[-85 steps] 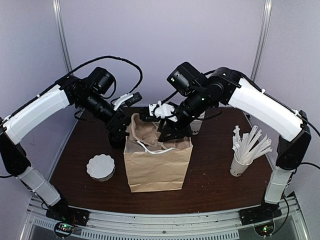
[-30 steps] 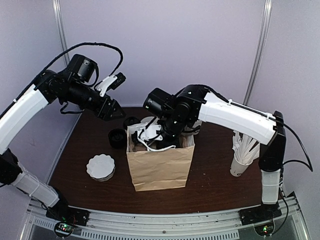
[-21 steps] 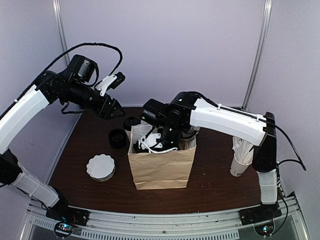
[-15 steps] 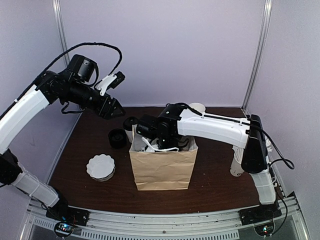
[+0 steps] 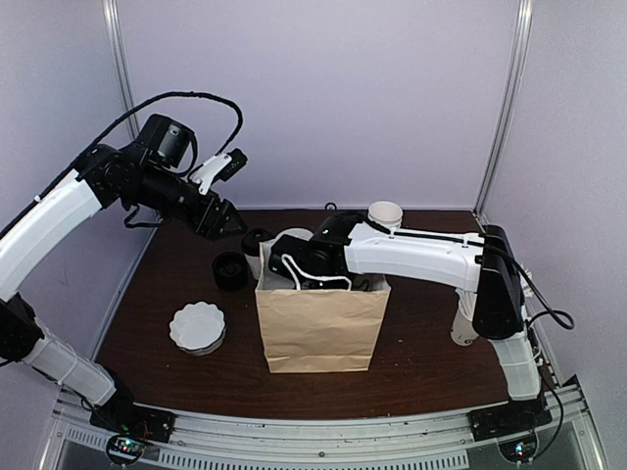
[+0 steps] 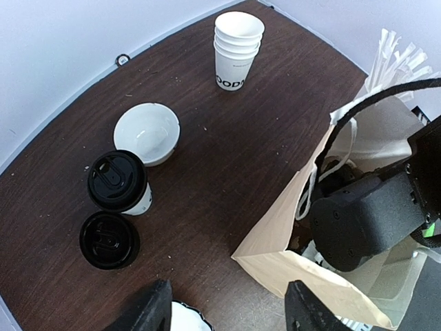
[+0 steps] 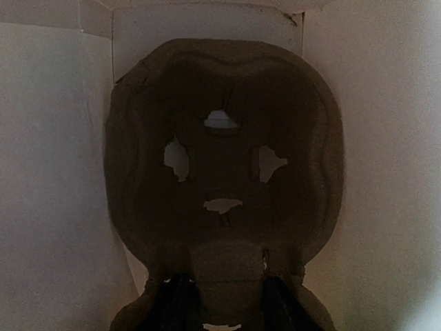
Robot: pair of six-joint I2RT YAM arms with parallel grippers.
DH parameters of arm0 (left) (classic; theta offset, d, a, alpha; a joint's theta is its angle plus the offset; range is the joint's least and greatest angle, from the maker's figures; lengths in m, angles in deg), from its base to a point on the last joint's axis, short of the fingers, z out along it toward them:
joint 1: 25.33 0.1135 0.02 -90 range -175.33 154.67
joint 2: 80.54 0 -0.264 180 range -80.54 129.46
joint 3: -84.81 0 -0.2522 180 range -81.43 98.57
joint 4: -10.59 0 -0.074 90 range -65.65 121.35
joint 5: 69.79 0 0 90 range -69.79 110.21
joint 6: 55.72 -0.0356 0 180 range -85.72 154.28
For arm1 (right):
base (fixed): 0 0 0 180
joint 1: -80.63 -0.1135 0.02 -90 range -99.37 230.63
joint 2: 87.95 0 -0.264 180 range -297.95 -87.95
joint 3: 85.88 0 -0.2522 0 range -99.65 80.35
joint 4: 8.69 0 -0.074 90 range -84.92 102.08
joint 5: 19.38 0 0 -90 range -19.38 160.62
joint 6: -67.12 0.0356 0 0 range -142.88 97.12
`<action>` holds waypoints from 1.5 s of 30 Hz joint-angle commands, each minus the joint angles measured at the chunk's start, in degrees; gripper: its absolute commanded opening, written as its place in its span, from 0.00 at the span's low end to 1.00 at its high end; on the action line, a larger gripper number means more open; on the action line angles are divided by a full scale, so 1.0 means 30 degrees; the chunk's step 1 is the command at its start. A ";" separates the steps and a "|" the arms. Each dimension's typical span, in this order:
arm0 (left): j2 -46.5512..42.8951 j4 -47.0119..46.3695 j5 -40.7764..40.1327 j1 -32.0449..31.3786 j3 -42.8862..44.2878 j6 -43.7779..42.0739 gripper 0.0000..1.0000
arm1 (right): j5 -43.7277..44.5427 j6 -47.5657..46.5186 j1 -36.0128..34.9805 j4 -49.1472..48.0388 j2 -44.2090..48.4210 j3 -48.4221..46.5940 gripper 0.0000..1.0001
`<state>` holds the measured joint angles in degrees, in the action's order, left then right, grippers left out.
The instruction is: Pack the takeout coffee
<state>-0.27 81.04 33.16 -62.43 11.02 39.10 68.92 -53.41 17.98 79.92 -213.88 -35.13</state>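
Observation:
The takeout coffee [image 6: 118, 185] is a white cup with a black lid. It stands on the table left of the brown paper bag [image 6: 289, 227], and from above it shows behind the bag's left corner [image 5: 257, 241]. My left gripper [image 6: 231, 314] hangs open and empty in the air over the table's left rear [image 5: 227, 217], above the cup. My right gripper [image 7: 226, 303] is down inside the bag [image 5: 318, 328]. Its fingers flank a raised ridge of a brown pulp cup carrier [image 7: 224, 172] on the bag's floor. It is too dark to tell whether they press on it.
A loose black lid [image 6: 109, 239] lies beside the coffee. Behind it are a white bowl [image 6: 146, 132] and a nested stack of white cups [image 6: 238, 52]. A scalloped white piece [image 5: 198, 326] sits front left. A cup of wrapped sticks [image 5: 464, 328] stands behind my right arm.
My right arm has stretched low and pushed its gripper deeper into the bag, which has slid a little to the right. The left arm has risen a little and shifted sideways.

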 commanded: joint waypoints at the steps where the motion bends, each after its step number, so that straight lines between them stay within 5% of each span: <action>1: -0.0328 -0.0916 0.0247 0.0150 -0.0217 -0.0204 0.59 | -0.0496 0.0371 -0.0165 -0.0081 -0.0490 0.0199 0.39; 25: -0.0256 -0.0819 0.2234 0.0164 0.0119 -0.0937 0.61 | -0.1143 -0.0356 -0.0340 0.2137 0.3075 -0.3150 0.62; 29: -0.0179 -0.1181 0.6208 0.0151 -0.0331 -0.2660 0.62 | -0.1977 -0.1758 -0.0222 0.2670 0.4167 -0.3468 0.63; 35: 0.0987 -0.1291 0.8559 0.0010 0.0151 -0.3469 0.66 | -0.2266 -0.2843 -0.0121 0.2611 0.5405 -0.4340 0.62; 45: 0.2220 -0.1858 0.7509 -0.1839 0.0316 -0.5840 0.68 | -0.2481 -0.3298 0.0171 0.2267 0.5980 -0.4968 0.61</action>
<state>5.52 79.20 56.35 -66.06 10.49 26.14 62.13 -62.24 18.02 86.70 -196.40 -48.00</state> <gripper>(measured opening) 0.683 0.612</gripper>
